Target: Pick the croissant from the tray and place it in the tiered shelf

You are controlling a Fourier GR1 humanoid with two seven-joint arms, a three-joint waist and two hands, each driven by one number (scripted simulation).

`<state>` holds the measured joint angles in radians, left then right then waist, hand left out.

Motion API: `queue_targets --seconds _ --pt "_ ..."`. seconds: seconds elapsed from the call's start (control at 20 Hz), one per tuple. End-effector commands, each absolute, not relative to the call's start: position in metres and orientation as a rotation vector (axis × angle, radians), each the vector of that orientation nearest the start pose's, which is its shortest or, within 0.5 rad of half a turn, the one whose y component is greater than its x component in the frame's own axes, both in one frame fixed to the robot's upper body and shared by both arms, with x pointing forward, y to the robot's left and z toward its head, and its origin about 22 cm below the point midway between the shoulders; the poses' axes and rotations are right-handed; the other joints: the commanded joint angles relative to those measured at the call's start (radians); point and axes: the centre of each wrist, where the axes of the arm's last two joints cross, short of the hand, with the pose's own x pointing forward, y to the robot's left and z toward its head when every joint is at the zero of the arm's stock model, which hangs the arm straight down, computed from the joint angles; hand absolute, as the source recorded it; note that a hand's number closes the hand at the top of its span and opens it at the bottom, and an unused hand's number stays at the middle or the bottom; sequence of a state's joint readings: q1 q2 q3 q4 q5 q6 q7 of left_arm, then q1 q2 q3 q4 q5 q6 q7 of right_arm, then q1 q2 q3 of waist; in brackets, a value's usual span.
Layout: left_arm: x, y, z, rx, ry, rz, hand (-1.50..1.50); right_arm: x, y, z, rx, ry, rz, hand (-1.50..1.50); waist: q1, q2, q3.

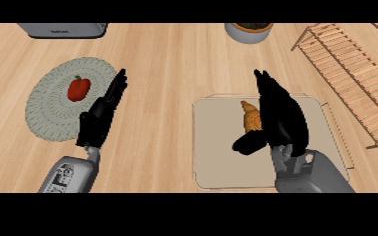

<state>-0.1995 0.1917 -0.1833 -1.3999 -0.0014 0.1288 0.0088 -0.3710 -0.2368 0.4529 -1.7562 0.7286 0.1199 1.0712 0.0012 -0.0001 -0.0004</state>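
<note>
Over the tray [221, 175]: my right hand [279, 115] hovers open, fingers straight.
Croissant [250, 116]: just left; I should curl around its middle.
Left hand [105, 111]: open, idle.

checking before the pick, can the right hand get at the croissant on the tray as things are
Probably yes. The right hand is over the tray, fingers straight, right beside the croissant, with its thumb below it. Nothing lies between them.
</note>
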Motion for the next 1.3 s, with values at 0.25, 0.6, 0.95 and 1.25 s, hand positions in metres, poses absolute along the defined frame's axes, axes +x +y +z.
queue_targets --seconds 0.25,0.6,0.95,1.25 --pt "0.288 0.233 0.008 0.101 -1.569 -0.255 0.0 0.259 -0.122 0.106 -0.916 -0.952 0.733 -1.5 -0.002 0.0 0.0" --pt "0.285 0.224 0.025 0.118 -1.582 -0.257 0.0 0.267 -0.136 0.101 -0.917 -0.902 0.779 -1.5 -0.001 -0.001 0.0" --pt "0.286 0.222 0.019 0.118 -1.571 -0.256 0.0 0.261 -0.125 0.076 -0.934 -0.883 0.78 -1.5 -0.002 0.0 0.0" --pt "0.272 0.222 0.03 0.111 -1.587 -0.258 0.0 0.264 -0.15 0.062 -0.948 -0.857 0.774 -1.5 0.0 -0.001 0.0"
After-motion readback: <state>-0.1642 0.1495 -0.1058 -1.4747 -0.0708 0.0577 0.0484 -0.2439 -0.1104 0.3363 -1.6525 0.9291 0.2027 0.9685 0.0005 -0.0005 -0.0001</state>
